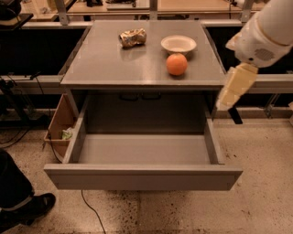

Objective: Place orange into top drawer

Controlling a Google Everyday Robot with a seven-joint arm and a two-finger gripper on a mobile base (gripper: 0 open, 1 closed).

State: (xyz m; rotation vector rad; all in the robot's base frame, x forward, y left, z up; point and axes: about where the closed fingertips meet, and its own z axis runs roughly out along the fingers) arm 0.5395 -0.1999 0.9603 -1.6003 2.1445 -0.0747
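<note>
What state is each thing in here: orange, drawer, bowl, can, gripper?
orange: resting on the table, just in front of the bowl, not held.
top drawer: pulled open, nothing inside.
bowl: upright on the table, looks empty.
can: crushed, lying on its side.
gripper: hanging to the right of the table, above the drawer's right side, clear of the orange.

Speckled beige floor point(192, 215) all round, a black cable point(91, 210) trailing across it. Grey desk point(105, 64) centre stage, cardboard box point(57, 123) tucked at its left, benches point(192, 6) behind in dim, warm light. The gripper point(230, 106) hangs beside the desk's right edge.
</note>
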